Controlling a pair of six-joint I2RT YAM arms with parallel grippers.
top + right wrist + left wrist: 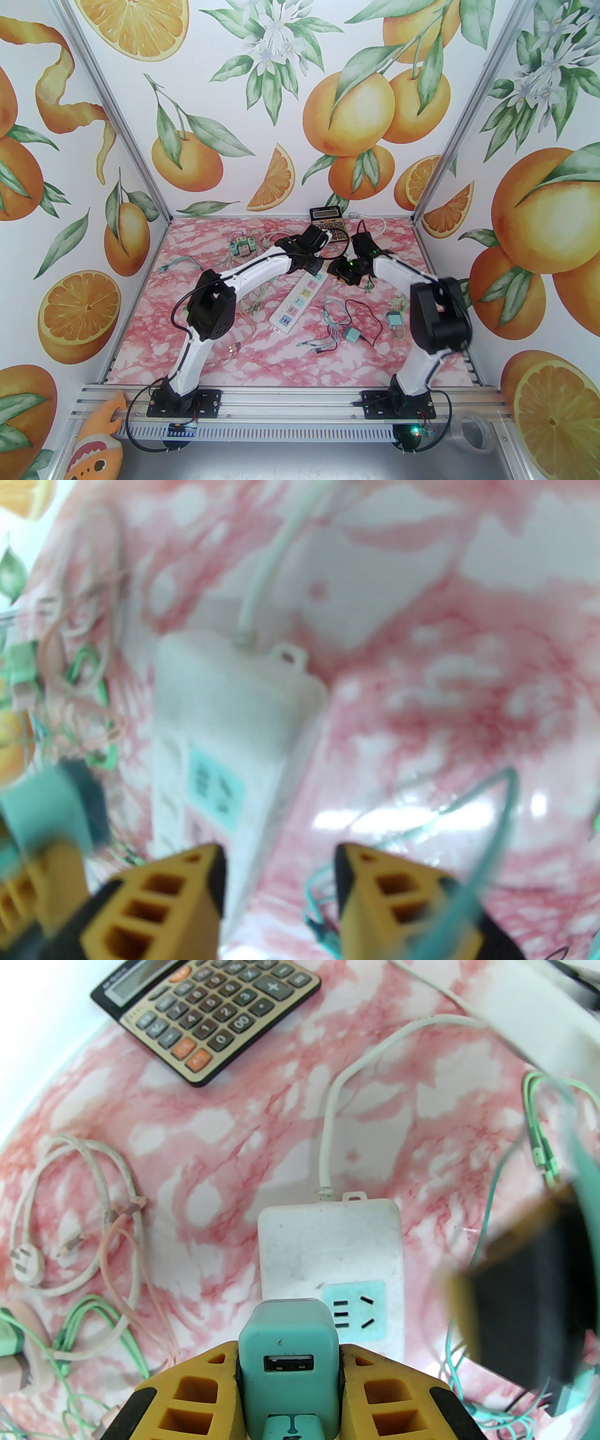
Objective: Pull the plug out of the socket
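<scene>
My left gripper (289,1351) is shut on a teal USB plug (288,1363), its yellow fingers (197,1391) pressing both sides. The plug hangs over the cord end of the white socket strip (328,1241), beside a teal socket face (354,1309) with bare slots. In the blurred right wrist view the plug (42,808) looks raised and left of the strip (225,714). My right gripper (279,850) is open, its fingers either side of the strip's near edge. From above, both grippers (315,267) (342,274) meet at the far end of the strip (300,297).
A calculator (328,223) lies at the back wall. Loose cables and small adapters (241,246) are scattered at the back left. Two teal adapters (352,334) (395,320) with thin wires lie right of the strip. The strip's white cord (356,1068) runs toward the back.
</scene>
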